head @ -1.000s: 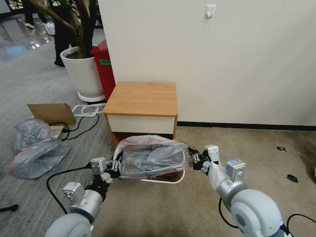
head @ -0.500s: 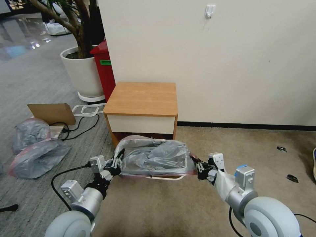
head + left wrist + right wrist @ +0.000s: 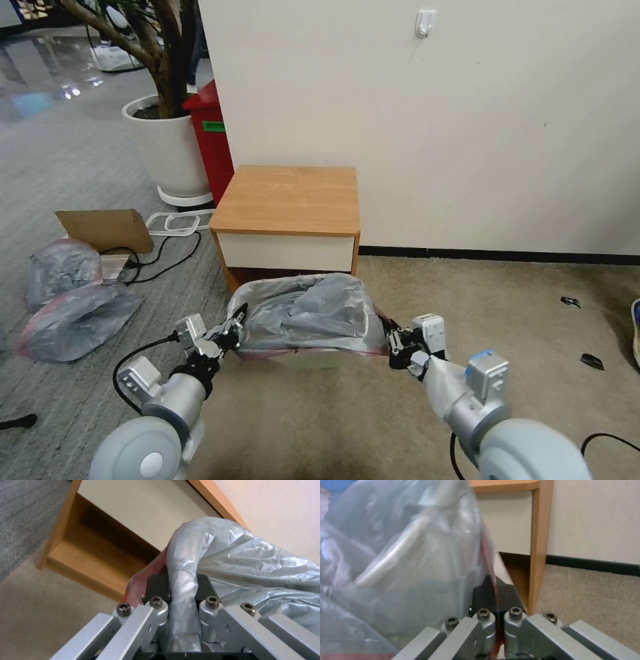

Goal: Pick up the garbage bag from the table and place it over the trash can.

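I see a thin, crinkly, translucent grey plastic garbage bag point(image 3: 308, 313) with a pink-red band along its rim. Below it shows a strip of the cream-white plastic trash can point(image 3: 313, 359). Behind stands the orange-brown wooden nightstand table point(image 3: 288, 200), its drawer front plain white. My 2 grippers have black fingers on silver-grey metal links: the left gripper point(image 3: 235, 325) and the right gripper point(image 3: 390, 335). The carpet point(image 3: 507, 313) nearby is beige; farther left it turns grey with fine stripes. 2 stuffed grey bags with pink rims point(image 3: 73, 313) lie there, near a tall red bin point(image 3: 212, 140).
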### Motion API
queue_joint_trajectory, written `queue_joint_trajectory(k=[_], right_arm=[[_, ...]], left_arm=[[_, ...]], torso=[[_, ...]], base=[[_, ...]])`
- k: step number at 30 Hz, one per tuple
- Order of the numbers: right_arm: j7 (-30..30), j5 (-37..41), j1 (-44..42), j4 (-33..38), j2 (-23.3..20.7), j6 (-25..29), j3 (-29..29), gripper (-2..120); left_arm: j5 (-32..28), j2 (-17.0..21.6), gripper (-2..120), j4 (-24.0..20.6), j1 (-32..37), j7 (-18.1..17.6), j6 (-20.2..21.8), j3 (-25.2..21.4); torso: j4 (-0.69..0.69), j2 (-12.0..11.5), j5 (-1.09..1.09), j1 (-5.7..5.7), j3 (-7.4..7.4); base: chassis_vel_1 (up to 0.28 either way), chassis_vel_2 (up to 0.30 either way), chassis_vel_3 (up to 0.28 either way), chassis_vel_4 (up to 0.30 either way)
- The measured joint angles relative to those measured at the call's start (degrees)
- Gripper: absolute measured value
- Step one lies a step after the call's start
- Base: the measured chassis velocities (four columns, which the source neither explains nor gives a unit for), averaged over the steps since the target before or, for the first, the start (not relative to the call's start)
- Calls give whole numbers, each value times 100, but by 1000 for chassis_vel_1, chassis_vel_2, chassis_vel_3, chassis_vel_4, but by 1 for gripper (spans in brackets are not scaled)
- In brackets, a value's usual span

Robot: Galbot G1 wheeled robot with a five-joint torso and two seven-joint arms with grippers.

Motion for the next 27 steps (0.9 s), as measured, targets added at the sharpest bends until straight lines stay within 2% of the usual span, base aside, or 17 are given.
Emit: queue_joint_trajectory(k=[1, 4, 10, 14, 15, 17, 23, 27], right_arm=[[20, -286, 19, -148, 53, 236, -122, 0], [45, -673, 44, -277, 113, 508, -263, 0], [204, -1094, 115, -382, 140, 638, -501, 0], [202, -2039, 74, -543, 141, 1030, -693, 0], [202, -2039, 74, -543, 141, 1030, -693, 0], [178, -2587, 111, -711, 172, 1328, -695, 0], [210, -2714, 27, -819, 242, 1454, -533, 0], [210, -2667, -83, -855, 261, 1600, -506, 0]], left_arm=[[-19, 8, 7, 3, -6, -11, 1, 7], [-16, 18, 7, 4, 0, -1, -6, 3], [-24, 16, 7, -55, -2, 27, -45, -13], [190, 14, 7, -93, -74, -370, -188, 86], [190, 14, 7, -93, -74, -370, -188, 86], [244, 28, 7, -96, -122, -502, -214, 122], [239, 54, 7, -97, -258, -686, -264, 134], [-223, 107, 7, -183, -384, -925, -237, 107]], torso=[[1, 0, 0, 0, 0], [1, 0, 1, 0, 0], [1, 0, 0, 0, 0], [1, 0, 0, 0, 0], [1, 0, 0, 0, 0], [1, 0, 0, 0, 0], [1, 0, 0, 0, 0], [0, 0, 0, 0, 0]], base=[[0, 0, 0, 0], [0, 0, 0, 0], [0, 0, 0, 0], [0, 0, 0, 0], [0, 0, 0, 0], [0, 0, 0, 0], [0, 0, 0, 0], [0, 0, 0, 0]])
